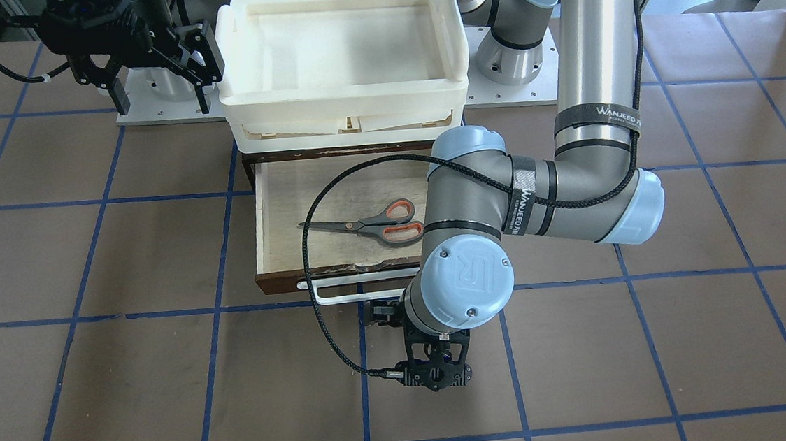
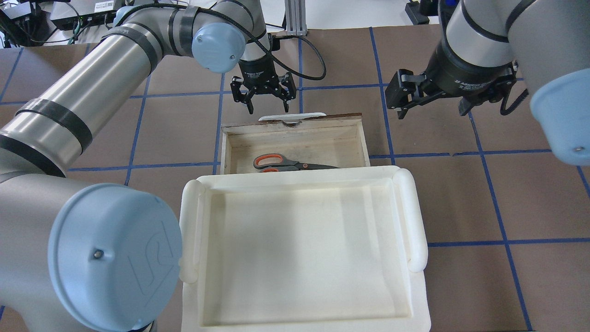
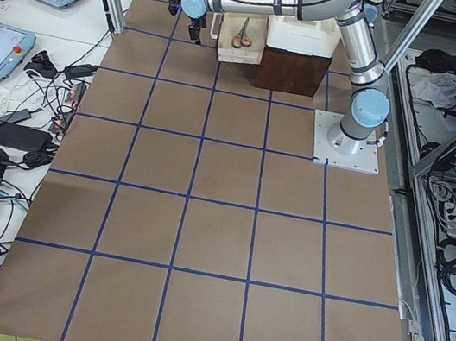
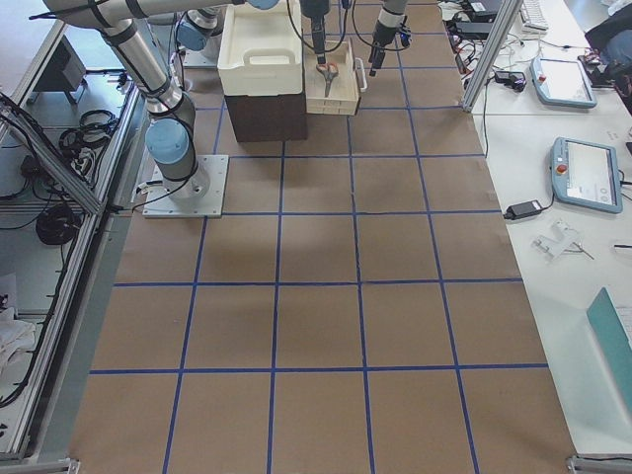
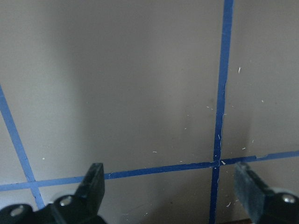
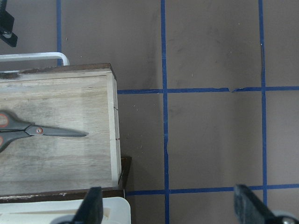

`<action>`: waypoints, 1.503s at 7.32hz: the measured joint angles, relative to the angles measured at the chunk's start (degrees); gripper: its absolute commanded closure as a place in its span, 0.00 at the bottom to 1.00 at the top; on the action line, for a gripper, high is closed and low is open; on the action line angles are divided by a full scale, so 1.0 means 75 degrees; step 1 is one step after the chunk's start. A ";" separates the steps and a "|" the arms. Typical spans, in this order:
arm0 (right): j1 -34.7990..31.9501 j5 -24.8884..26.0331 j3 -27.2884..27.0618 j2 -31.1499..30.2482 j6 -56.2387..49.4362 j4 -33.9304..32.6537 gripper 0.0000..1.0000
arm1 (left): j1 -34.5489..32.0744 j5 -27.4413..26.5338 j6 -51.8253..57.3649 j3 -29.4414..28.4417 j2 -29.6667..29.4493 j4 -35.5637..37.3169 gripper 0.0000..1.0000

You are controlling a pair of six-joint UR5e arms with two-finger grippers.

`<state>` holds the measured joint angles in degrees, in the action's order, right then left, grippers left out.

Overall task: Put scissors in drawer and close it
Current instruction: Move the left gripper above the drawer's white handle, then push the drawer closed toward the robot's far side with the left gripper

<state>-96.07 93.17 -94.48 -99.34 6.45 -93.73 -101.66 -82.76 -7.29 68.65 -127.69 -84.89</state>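
Observation:
The scissors (image 1: 372,223) (image 2: 286,162) (image 6: 42,131) lie flat on the plywood floor of the drawer (image 1: 280,208) (image 2: 322,143) (image 6: 70,158), which is pulled out. Their orange-red loops point toward the left arm's side. My left gripper (image 2: 268,107) (image 1: 436,378) (image 5: 170,196) hangs open just beyond the drawer's white bar handle (image 2: 291,117) (image 1: 343,296), fingers down over bare table, holding nothing. My right gripper (image 2: 432,108) (image 1: 158,92) (image 6: 168,210) is open and empty, raised off to the drawer's side.
A large white plastic tray (image 2: 295,177) (image 1: 344,87) sits on top of the dark brown cabinet (image 3: 293,68) that houses the drawer. Brown table surface with blue tape lines (image 5: 219,93) lies all around. Both arm bases stand behind the cabinet.

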 measured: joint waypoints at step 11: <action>0.0001 -0.0015 0.0000 0.0055 -0.0064 -0.0076 0.00 | 0.0055 0.0359 -0.0001 0.0076 0.0173 -0.1116 0.00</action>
<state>-96.06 93.06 -94.48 -98.93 5.98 -94.31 -101.25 -80.07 -7.30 69.23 -126.39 -93.26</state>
